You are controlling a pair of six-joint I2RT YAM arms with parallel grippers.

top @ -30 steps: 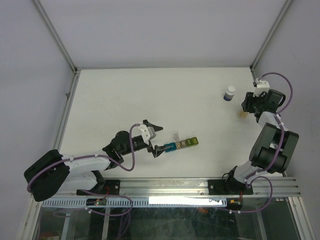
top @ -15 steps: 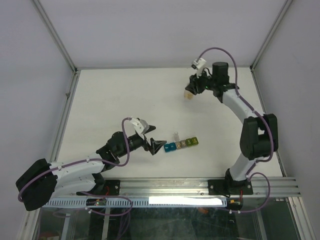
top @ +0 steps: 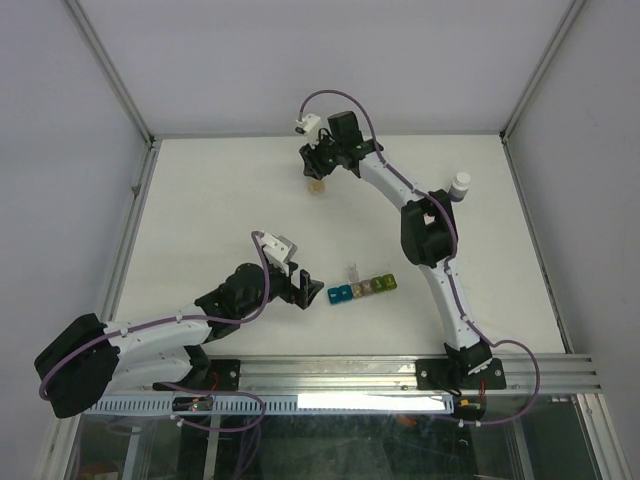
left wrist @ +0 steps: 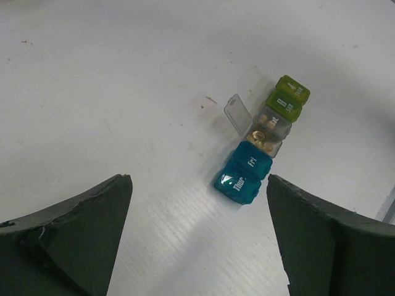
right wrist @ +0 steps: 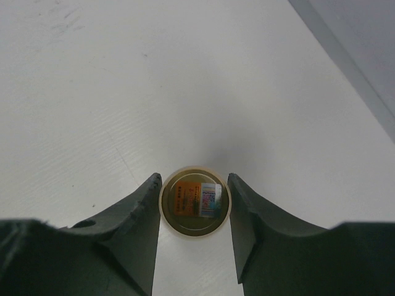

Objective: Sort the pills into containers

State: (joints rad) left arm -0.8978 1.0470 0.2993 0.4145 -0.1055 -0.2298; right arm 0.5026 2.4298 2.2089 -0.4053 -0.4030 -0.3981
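**Right gripper clamped on the small bottle, well away from the organiser**

The right gripper [right wrist: 195, 184] has its two fingers pressed against opposite sides of a small orange-tinted bottle [right wrist: 194, 202]. The wrist view shows the bottle end-on, with a label showing through it. I cannot tell whether it is capped, nor whether it rests on the table [top: 200, 200] or hangs just above it. From overhead, that arm is stretched out to the far side of the table, left of centre. The left gripper [left wrist: 197, 185] is spread wide and holds nothing.

The pill organiser strip [left wrist: 241, 182] lies toward the near edge, well apart from the bottle. Its blue end is just beside the left fingertips, not touching them. One cell partway along has its clear lid [left wrist: 236, 114] flipped up, and tan pills [left wrist: 258, 137] show inside it. The other cells look closed. A white-capped bottle [top: 460, 184] stands at the right, partly behind the right arm.

The step in hand looks like handling the pill supply rather than dropping pills into cells. If more are to be sorted, the bottle must come across the table until its mouth sits over one small cell. That cell's lid has to be up first, and the left gripper is well placed to flip a lid or steady the strip. The tilt should be gentle, since the cells are narrow and pills could spill.
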